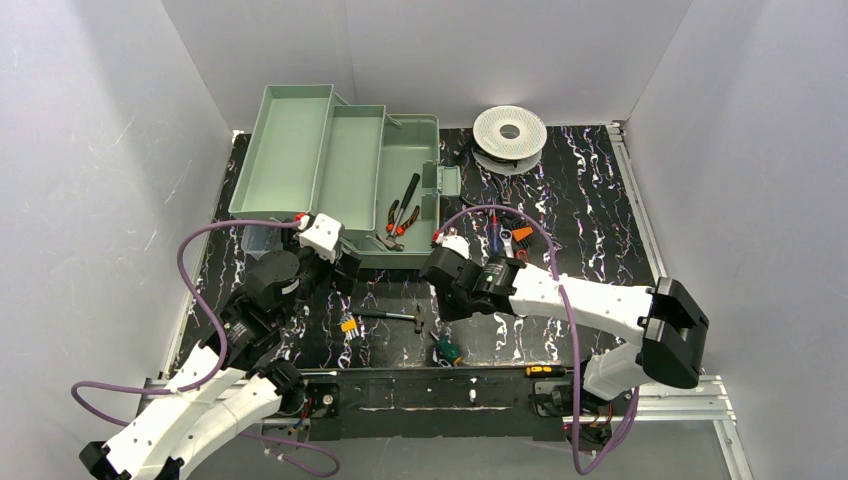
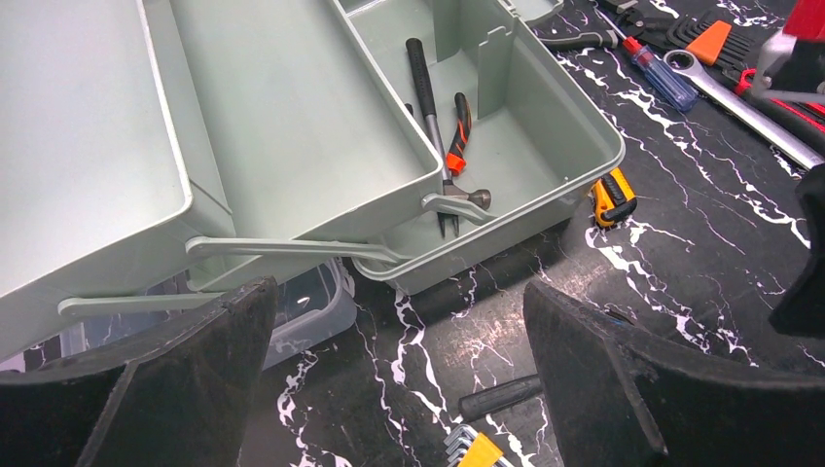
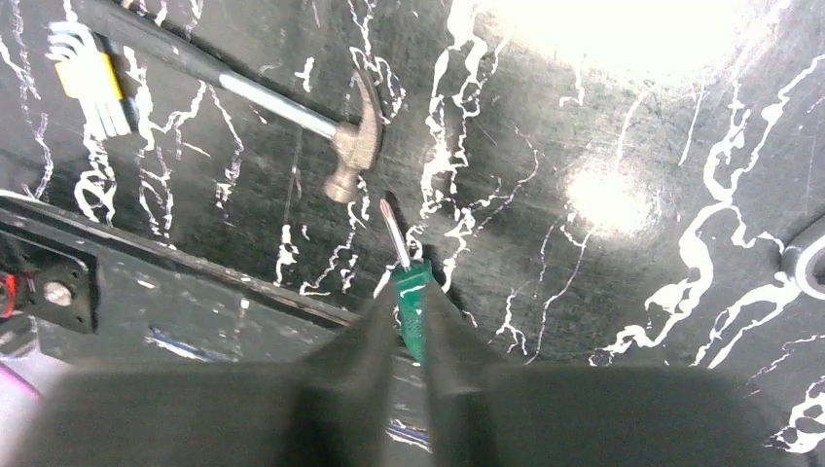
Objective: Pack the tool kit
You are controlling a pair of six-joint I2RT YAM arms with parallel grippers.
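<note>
Two arms, no tool gripped near the open toolbox (image 1: 350, 160).
Right gripper (image 3: 409, 292) has its fingers just above the green handle of a screwdriver (image 3: 397, 233), tip just short of the hammer (image 3: 340, 146) on the table (image 1: 600, 220). Left gripper (image 2: 397, 292) gapes wide, holding nothing, before the toolbox, which stands open at the table's back left, trays fanned out.

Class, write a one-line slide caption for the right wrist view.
Right claw hovering over a green-handled screwdriver, tip pointing toward the head of a hammer lying on the black marbled table.
</note>
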